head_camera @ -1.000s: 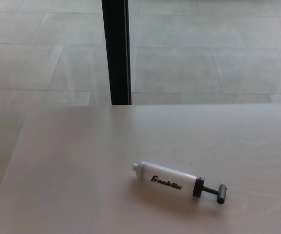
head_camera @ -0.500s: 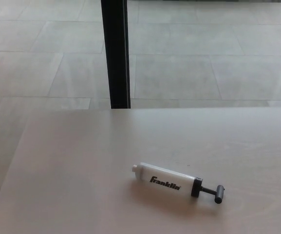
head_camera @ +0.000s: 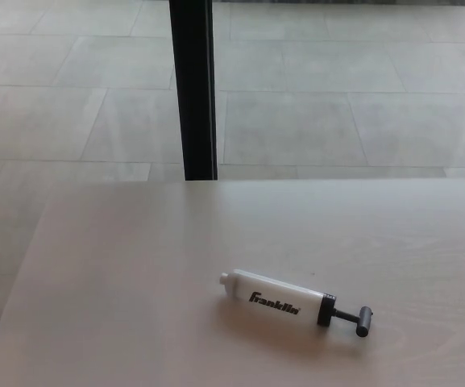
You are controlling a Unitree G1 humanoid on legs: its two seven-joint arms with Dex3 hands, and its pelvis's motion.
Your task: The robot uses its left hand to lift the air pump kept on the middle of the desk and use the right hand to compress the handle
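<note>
Currently neither hand is in frame, so I cannot tell whether the fingers are apart or together. Air pump (head_camera: 279, 301) lies flat on its side on the pale wood surface (head_camera: 119, 274), lower middle of the head view, slightly right of centre. White barrel with black "Franklin" lettering, small nozzle end pointing left, dark collar on the right end. Black T-handle (head_camera: 363, 320) sticks out to the right on a short rod, so the plunger looks partly extended, though the angle makes that hard to judge. Nothing touches the pump. Beyond the far edge: grey tiled floor (head_camera: 337, 97) and a black vertical post (head_camera: 193, 89) rising from just behind the surface.
</note>
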